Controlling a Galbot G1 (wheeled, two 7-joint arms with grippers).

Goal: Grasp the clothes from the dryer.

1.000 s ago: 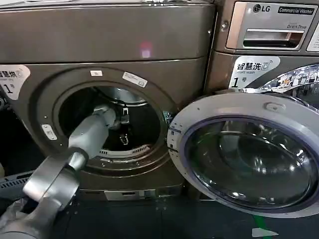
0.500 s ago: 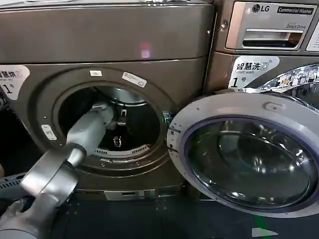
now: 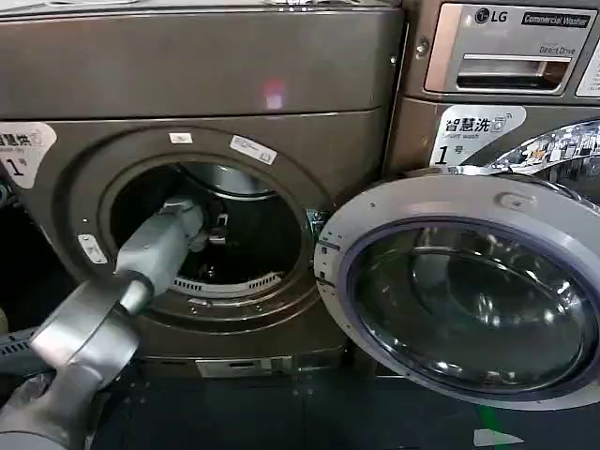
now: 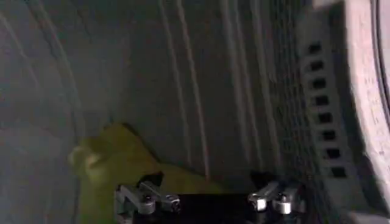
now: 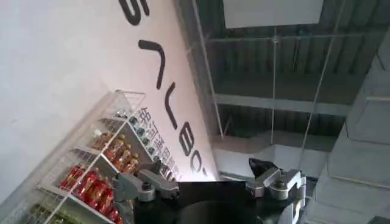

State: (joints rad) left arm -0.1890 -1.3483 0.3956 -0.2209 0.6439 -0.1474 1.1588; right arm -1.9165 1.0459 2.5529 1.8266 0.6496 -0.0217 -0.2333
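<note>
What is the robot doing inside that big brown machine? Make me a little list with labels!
machine: bronze-brown front-loading dryer with a round porthole
door: silver-rimmed glass door, swung open to the right
left gripper: left gripper reaches through the porthole into the drum, fingers spread open
clothes: yellow-green crumpled cloth on the drum floor, just ahead of the gripper, not yet grasped
right gripper: right gripper open, away from the dryer, facing a white wall and a shelf of bottles
neighbour: LG machine with silver panel at right

Head camera faces dryer (image 3: 202, 112) porthole, left wrist camera inside drum, right wrist upward
</note>
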